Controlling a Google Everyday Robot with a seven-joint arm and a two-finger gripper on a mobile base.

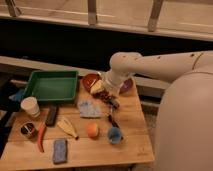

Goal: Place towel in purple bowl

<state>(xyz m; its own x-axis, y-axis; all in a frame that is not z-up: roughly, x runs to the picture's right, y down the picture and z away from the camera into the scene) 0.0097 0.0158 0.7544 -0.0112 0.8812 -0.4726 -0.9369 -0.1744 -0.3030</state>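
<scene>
The towel (90, 108), a rumpled pale blue-grey cloth, lies flat on the wooden table (132, 150) near its middle. The purple bowl (127, 85) stands at the table's back right, mostly hidden behind my white arm. My gripper (107, 96) hangs well above the table between the red-brown bowl (90, 80) and the purple bowl, just behind and to the right of the towel. It is not on the towel.
A green tray (50, 86) sits at the back left. A white cup (31, 106), a dark bar (51, 115), a can (27, 130), a red pepper (41, 138), a banana (67, 127), an orange (92, 130), a blue cup (114, 135) and a blue pad (60, 150) lie in front.
</scene>
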